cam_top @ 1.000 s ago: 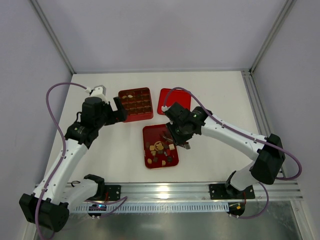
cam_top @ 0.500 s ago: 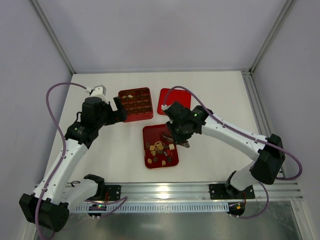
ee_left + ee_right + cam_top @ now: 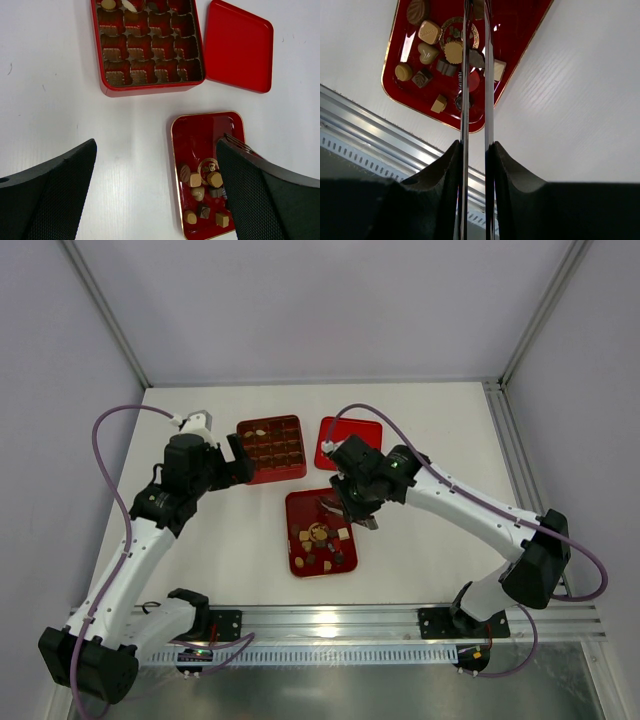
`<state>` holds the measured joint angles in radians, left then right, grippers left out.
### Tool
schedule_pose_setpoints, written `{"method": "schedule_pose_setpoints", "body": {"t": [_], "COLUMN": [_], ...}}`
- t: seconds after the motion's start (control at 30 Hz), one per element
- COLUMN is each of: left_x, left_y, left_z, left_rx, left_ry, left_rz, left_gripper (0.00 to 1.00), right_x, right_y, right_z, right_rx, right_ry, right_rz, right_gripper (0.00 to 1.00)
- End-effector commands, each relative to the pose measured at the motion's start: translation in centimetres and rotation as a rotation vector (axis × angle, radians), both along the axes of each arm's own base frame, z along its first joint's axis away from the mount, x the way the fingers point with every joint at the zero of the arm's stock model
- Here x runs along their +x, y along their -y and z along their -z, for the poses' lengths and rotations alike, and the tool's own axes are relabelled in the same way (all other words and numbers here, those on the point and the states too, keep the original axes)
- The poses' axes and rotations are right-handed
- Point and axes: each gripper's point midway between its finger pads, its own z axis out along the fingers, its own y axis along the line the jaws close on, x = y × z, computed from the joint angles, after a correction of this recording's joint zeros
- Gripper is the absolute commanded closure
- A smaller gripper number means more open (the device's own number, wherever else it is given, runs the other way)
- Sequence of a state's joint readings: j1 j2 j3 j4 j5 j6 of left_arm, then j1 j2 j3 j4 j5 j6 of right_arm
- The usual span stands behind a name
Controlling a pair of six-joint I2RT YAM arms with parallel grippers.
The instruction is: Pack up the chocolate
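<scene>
Right tool (image 3: pixel 474 150): clamping the tweezers (image 3: pixel 474 75), blades lying almost together. Tips running off the top of the wrist view, so not telling whether pinching a piece.
Left tool (image 3: pixel 155 200): gaping wide, carrying nothing, hanging toward the left edge beside the compartmented box (image 3: pixel 272 450).
Chocolate (image 3: pixel 320 540): lying loose, crowding the near half of the open tray (image 3: pixel 305 505), mid-tabletop toward the near edge.
Compartmented box: sitting left of centre toward the far edge. Holding two pale pieces in its far-left corner cells, a dark one in the next cell, other cells looking unfilled.
Lid (image 3: pixel 350 440): lying flat just right of the box.
Key relation: tweezers' long axis running near-right to far-left across the tray, tips reaching over its bare far part. Pile lying back toward the near edge from the tips.
Nearer arm: right one hanging directly over the tray, left one nearer the box.
Coming move, judging only: probably lifting the tips away toward the far edge.
Risk, guessing: nudging neighbours, pieces touching.
</scene>
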<state>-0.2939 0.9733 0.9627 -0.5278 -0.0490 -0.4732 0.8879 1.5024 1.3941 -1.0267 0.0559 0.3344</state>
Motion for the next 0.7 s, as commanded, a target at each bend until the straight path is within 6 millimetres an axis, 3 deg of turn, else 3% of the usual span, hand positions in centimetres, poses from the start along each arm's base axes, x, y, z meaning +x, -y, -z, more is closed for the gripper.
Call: {"method": "schedule_pose_setpoints", "body": {"t": [0.0, 0.2, 0.47, 0.5, 0.57, 0.67], "left_x": [0.3, 0.4, 0.3, 0.3, 0.4, 0.4], "left_y": [0.1, 0.2, 0.2, 0.2, 0.2, 0.2], "left_z": [-1.2, -1.2, -1.1, -1.0, -1.1, -1.1], "left_rx": [-0.029, -0.031, -0.03, -0.029, -0.03, -0.03], "left_ry": [0.045, 0.044, 0.041, 0.04, 0.04, 0.041], "left_rz": [-0.003, -0.003, -0.001, -0.001, -0.001, -0.003], "left_gripper": [0.0, 0.0, 0.0, 0.0, 0.0, 0.0], "right_x": [1.3, 3.2, 8.7, 9.7, 11.2, 13.7], "right_y": [-1.1, -2.9, -5.8, -5.9, -6.5, -7.0], "right_z": [-3.8, -6.0, -8.0, -8.9, -8.4, -9.1], "right_rx": [0.089, 0.136, 0.205, 0.224, 0.223, 0.256], "right_ry": [0.089, 0.139, 0.224, 0.248, 0.249, 0.278], "right_rz": [-0.002, -0.002, 0.023, 0.033, 0.043, 0.07], "right_gripper": [0.69, 0.69, 0.69, 0.69, 0.69, 0.69]}}
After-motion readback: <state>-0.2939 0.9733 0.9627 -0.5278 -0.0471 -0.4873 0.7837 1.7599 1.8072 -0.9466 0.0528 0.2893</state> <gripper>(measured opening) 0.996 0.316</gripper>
